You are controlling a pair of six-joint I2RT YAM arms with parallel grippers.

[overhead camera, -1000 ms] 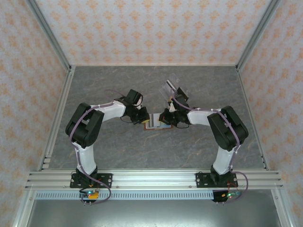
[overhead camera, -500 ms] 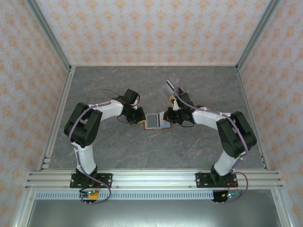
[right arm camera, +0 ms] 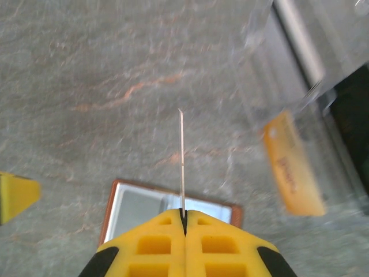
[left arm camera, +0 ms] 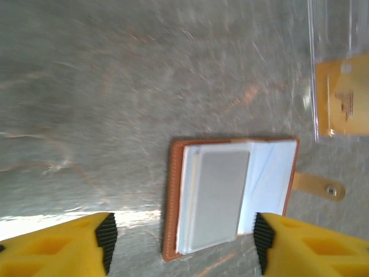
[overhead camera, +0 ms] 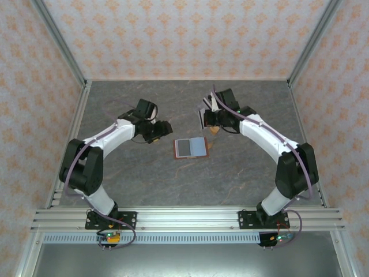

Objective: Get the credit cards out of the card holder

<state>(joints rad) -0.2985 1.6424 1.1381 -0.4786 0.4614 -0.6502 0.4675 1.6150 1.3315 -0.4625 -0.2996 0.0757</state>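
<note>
Right wrist view: right gripper clamps a credit card edge-on, apparently to clear the open card holder; left gripper gapes empty beside it.

A robot test cell in a lab: silver aluminium-extrusion frame, orange-patterned wallpaper panels, grey marbled tabletop.

Right gripper, yellow fingers pressed together on a thin credit card seen edge-on, above the open card holder on a grey marbled table; farther right, a clear plastic sleeve with a yellowish card at its end
</note>
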